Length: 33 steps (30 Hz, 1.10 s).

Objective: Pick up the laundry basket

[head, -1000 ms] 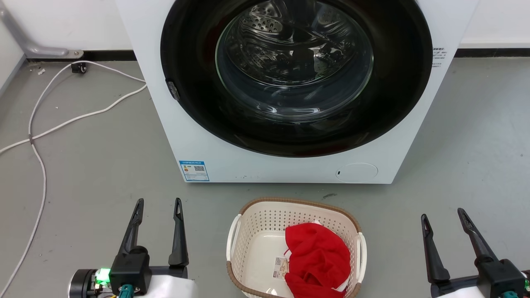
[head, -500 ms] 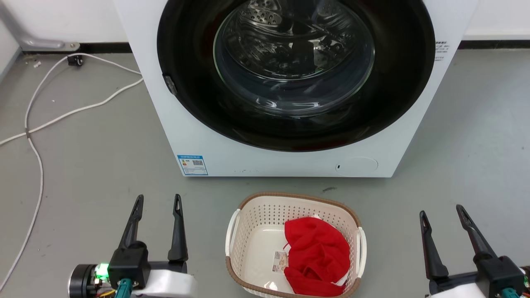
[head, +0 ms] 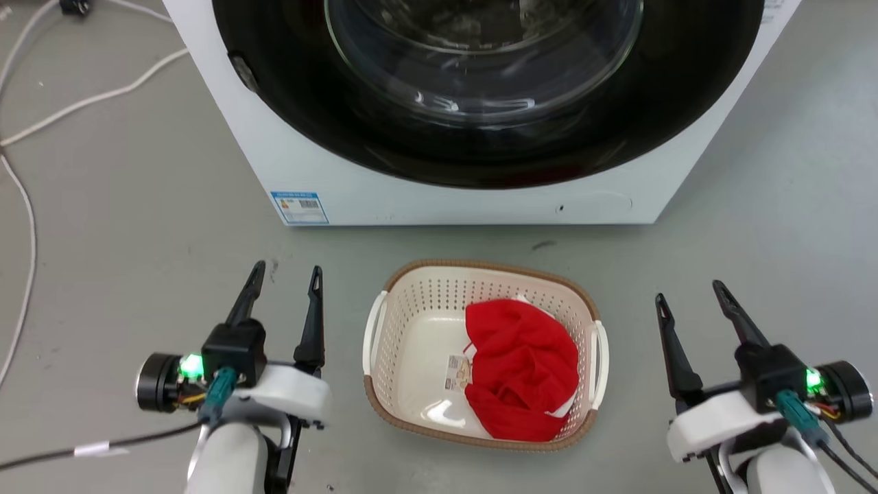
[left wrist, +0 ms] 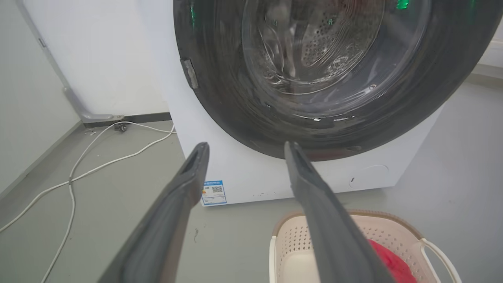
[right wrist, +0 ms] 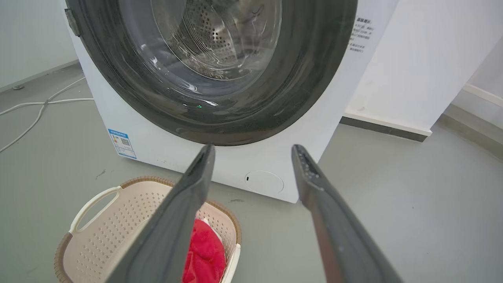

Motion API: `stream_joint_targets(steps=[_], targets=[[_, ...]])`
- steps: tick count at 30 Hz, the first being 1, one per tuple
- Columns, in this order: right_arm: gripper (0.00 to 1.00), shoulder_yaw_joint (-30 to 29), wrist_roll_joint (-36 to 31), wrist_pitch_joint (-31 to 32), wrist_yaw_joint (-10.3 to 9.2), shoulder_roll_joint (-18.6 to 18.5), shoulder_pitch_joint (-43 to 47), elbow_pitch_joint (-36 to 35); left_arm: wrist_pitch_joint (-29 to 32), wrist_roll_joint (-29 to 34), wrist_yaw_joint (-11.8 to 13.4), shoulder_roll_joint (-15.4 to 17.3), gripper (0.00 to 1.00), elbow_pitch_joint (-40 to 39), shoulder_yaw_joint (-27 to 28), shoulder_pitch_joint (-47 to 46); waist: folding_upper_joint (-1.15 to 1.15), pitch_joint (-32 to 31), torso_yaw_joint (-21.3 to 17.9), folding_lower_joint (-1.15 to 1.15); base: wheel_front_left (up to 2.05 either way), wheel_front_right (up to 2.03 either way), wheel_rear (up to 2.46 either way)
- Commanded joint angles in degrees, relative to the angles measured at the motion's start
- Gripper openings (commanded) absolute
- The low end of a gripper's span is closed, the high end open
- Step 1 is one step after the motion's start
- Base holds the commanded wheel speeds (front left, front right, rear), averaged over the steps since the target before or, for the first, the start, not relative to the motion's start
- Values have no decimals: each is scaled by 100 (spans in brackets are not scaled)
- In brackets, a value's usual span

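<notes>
The laundry basket [head: 411, 322] sits on the grey floor in front of the washing machine, cream-white with perforated walls, a brown rim and white side handles. A red cloth [head: 525, 367] lies in its right half. My left gripper [head: 287, 274] is open, left of the basket and apart from it. On the basket's right, my right gripper [head: 689, 291] also stands open, clear of the handle. The left wrist view shows the basket [left wrist: 290, 243] at the lower right, below the left gripper [left wrist: 245, 147]. In the right wrist view the basket [right wrist: 118, 224] lies at the lower left of the right gripper [right wrist: 253, 148].
A white washing machine [head: 384, 195] with a shut dark round door [head: 480, 89] stands just behind the basket. White cables [head: 41, 116] trail over the floor at the far left. A dark cable [head: 103, 449] runs from my left arm.
The head camera has tilted down and closer, so the whole scene has shifted up. Both open grippers now stand nearer the basket's sides. The basket itself has not moved.
</notes>
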Motion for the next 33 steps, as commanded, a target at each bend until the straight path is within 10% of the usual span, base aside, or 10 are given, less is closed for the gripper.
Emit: stream_joint_targets(steps=[1, 33], targets=[[100, 18, -77, -12, -4, 3, -237, 180, -16, 22, -53, 44, 100, 141, -28, -248, 0, 242, -46, 0, 0, 0, 0], [100, 1026, -104, -12, -4, 3, -3509, 5155, 0, 193, -510, 429, 100, 5036, -993, -3770, 0, 2264, -522, 0, 0, 0, 0]])
